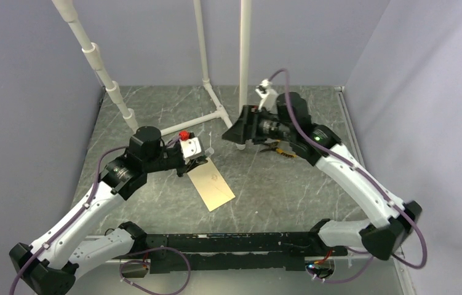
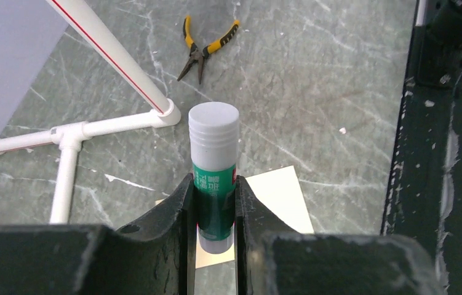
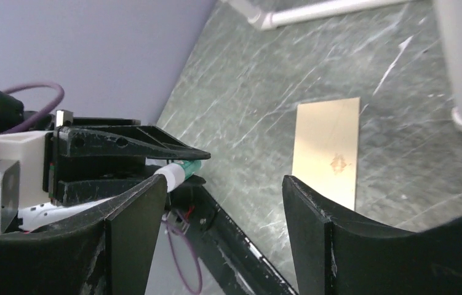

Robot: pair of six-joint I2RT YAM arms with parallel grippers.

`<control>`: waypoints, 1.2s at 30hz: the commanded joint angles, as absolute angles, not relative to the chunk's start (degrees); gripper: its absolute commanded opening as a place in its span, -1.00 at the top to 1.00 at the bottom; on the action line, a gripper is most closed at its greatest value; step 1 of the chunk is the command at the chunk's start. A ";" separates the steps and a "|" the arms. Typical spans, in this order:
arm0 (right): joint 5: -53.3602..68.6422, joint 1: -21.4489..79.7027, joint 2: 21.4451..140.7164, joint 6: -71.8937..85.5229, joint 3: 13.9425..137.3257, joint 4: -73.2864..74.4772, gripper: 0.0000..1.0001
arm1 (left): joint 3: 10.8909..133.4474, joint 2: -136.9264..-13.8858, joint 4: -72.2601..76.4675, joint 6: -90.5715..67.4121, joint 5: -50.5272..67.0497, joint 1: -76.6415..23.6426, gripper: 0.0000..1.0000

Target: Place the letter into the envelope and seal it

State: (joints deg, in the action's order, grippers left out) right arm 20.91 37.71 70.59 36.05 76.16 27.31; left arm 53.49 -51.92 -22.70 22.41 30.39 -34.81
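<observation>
Top external view, item one: envelope (image 1: 211,185), tan and plain, lying flat on the table (image 1: 277,190) between my two arms, just beside the tip of my left pincer (image 1: 200,161); a small mark shows near its middle, and I cannot tell how the flap stands. Item two: letter, not visible in any view; whether it sits inside the envelope cannot be told. Item three: glue stick (image 2: 214,178), green label, white ends, clenched upright across its body by my left pincer, hanging over the near corner of the envelope. Item four: right pincer (image 3: 225,184), released, jaws standing wide with nothing between them, off toward the far side and well apart from the envelope. Item five: pliers (image 2: 203,46), yellow handles, lying loose further out by the white pipe frame (image 2: 123,67). Hazards, as I judge them: nothing pins the envelope, so dragging the stick across it could slide or turn the paper instead of coating it; the white end facing outward looks capped, in which case no glue would transfer; too hard a press could push the stick back through my grip; and sealing with the letter unaccounted for would close an empty envelope.
</observation>
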 commanded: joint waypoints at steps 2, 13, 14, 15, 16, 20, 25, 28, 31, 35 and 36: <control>12.12 37.34 62.59 36.61 71.38 23.56 -0.45 | 51.90 -50.80 -13.31 11.43 32.78 -34.98 0.95; -3.87 37.33 58.11 41.66 60.91 22.24 -0.22 | 49.20 -66.33 -2.81 -37.29 16.81 -34.98 0.82; -4.74 37.37 58.00 41.85 60.33 22.54 -0.21 | 48.78 -67.72 -2.02 -41.26 14.59 -34.98 0.80; -5.17 37.36 57.93 41.98 59.84 22.92 -0.21 | 48.74 -69.32 -2.63 -43.97 12.07 -34.94 0.80; -5.49 37.35 57.80 42.08 59.32 23.20 -0.20 | 49.27 -70.98 -4.06 -46.62 9.38 -34.96 0.80; -6.28 37.35 56.84 42.59 56.73 23.43 -0.19 | 53.38 -80.40 -10.02 -53.34 2.53 -34.98 0.83; -6.77 37.31 54.44 43.10 53.54 23.18 -0.19 | 60.04 -93.35 -12.82 -55.51 1.80 -34.97 0.81; -6.70 37.35 53.11 43.36 51.76 22.48 -0.21 | 64.17 -99.92 -13.04 -55.89 2.69 -34.98 0.81; -6.51 37.35 52.62 43.14 51.03 22.53 -0.21 | 67.01 -104.34 -14.43 -56.75 1.92 -35.13 0.75; -6.80 37.33 51.89 42.48 50.19 22.94 -0.23 | 68.60 -106.78 -17.40 -57.55 0.12 -35.95 0.55; -7.07 37.35 51.72 42.33 50.00 23.01 -0.23 | 68.93 -107.05 -18.20 -57.63 0.15 -36.21 0.48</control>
